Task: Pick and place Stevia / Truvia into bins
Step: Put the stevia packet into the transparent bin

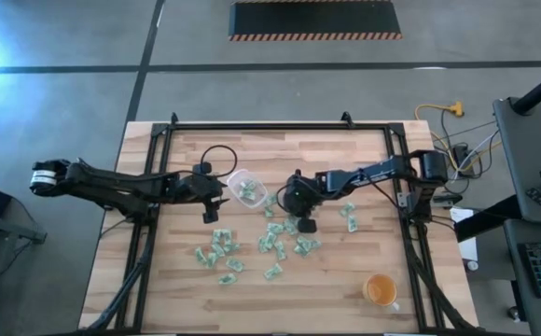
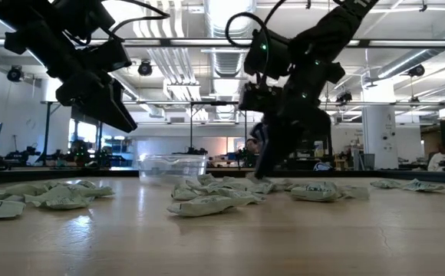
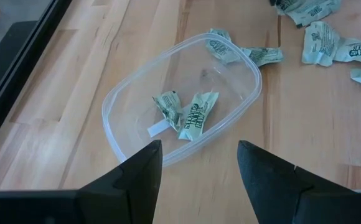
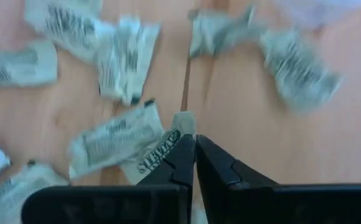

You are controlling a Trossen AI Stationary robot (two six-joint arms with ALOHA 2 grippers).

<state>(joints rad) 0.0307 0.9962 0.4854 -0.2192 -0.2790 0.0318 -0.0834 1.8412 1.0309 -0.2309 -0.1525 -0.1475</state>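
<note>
Left wrist view shows two packets (image 3: 187,112) inside tub (image 3: 121,99).

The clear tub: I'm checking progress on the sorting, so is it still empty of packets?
No. In the left wrist view the clear tub already holds two crumpled green-and-white packets lying on its floor.

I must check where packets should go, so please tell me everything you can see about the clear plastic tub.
The clear tub is a small, see-through plastic container with rounded corners and a thin rim. It stands upright and open on the wooden table, just ahead of the open left gripper. Two crumpled green-and-white packets lie inside. More packets lie outside by its far rim. Nothing grips it.
</note>
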